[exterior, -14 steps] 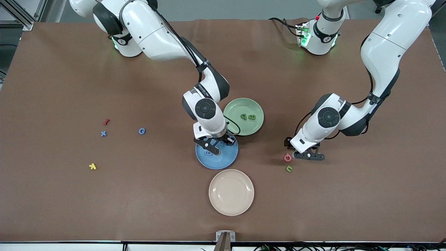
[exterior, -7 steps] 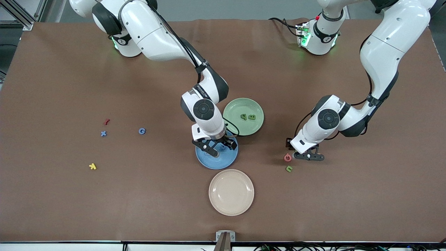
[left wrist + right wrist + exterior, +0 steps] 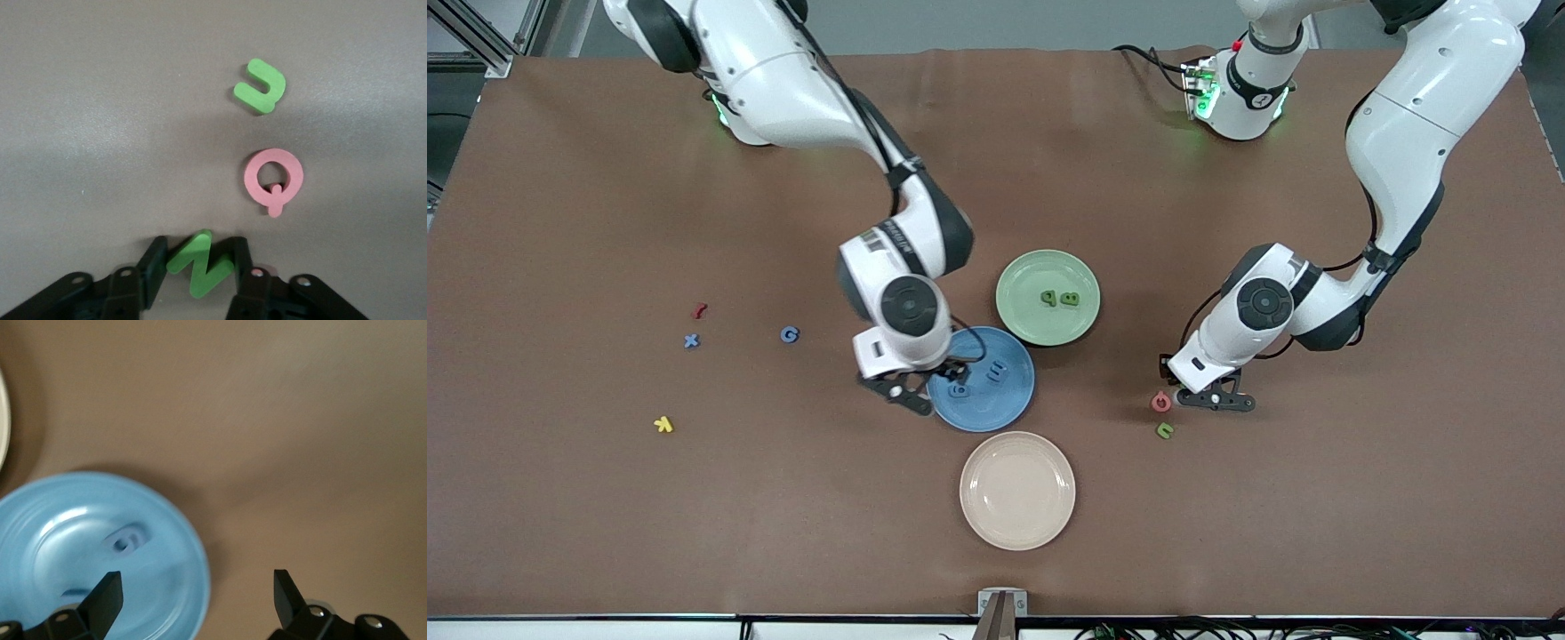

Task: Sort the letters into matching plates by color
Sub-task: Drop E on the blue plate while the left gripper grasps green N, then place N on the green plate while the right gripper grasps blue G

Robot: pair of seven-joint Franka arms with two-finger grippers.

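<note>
In the left wrist view, my left gripper [image 3: 198,259] is closing on a green zigzag letter [image 3: 203,268] that lies on the table, one finger on each side of it. A green U letter [image 3: 1164,430] and a pink Q [image 3: 1160,402] lie just beside that gripper [image 3: 1215,400]. My right gripper [image 3: 907,393] hangs open and empty over the rim of the blue plate [image 3: 1005,404], at the side toward the right arm's end. Two blue letters [image 3: 959,389] lie in that plate. The green plate [image 3: 1021,276] holds two green letters [image 3: 1060,299]. A blue G [image 3: 789,334] and a blue X [image 3: 691,340] lie loose on the table.
A cream plate [image 3: 1017,490] stands nearer the front camera than the blue plate. A red letter [image 3: 699,310] and a yellow letter [image 3: 663,424] lie near the blue X, toward the right arm's end of the table.
My right gripper opened, left a blue letter in the blue plate and moved off toward the right arm's end. My left gripper's fingers closed in on the green letter.
</note>
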